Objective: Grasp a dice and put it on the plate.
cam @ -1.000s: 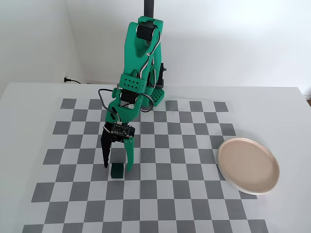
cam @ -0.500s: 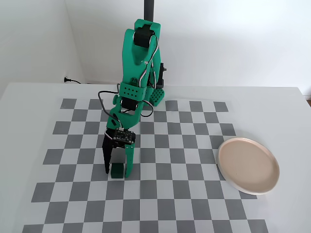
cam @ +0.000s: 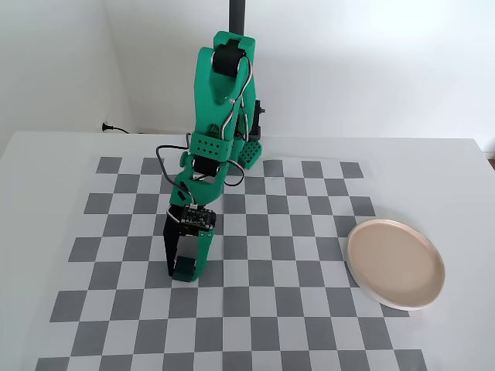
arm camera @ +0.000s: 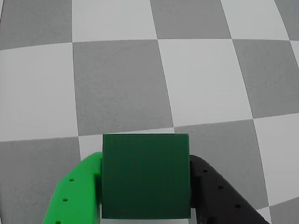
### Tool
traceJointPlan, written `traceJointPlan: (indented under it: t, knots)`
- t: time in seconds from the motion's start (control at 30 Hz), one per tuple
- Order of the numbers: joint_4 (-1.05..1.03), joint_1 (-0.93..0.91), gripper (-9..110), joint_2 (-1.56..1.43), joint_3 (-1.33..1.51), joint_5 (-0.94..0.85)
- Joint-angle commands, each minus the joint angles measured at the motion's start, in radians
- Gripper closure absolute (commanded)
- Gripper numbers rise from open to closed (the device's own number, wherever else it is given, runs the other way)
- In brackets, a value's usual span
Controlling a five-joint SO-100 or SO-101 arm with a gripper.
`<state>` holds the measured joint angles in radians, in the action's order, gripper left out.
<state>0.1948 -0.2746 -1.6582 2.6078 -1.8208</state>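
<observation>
In the wrist view the dark green dice fills the bottom centre, resting on the checkered mat. My gripper is shut on the dice, the bright green finger pressed against its left face and the black finger against its right face. In the fixed view the gripper points down at the mat, left of centre, and the dice shows plainly between its fingers. The pinkish-beige plate lies empty at the mat's right edge, several squares away from the gripper.
The grey-and-white checkered mat covers a white table. The green arm's base stands at the back centre, with a dark pole behind it. A black cable runs along the wall at the back left.
The jaws straddled the dice a second ago with a gap on each side. They have since lowered slightly and closed, and both fingers now touch the dice. The plate has not moved.
</observation>
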Motion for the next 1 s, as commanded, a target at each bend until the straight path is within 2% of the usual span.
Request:
traceJointPlan:
  t: [0.0,0.27,0.57,0.77,0.97]
  knots:
    - [-0.109,0.061,106,-0.201,-0.048,0.02]
    - [-0.482,0.258,106,-0.672,-0.04,0.063]
    - [-0.784,0.537,106,-1.146,0.038,0.064]
    - [-0.856,0.703,106,-1.244,0.038,0.06]
    - [-0.808,0.819,106,-1.201,0.008,0.06]
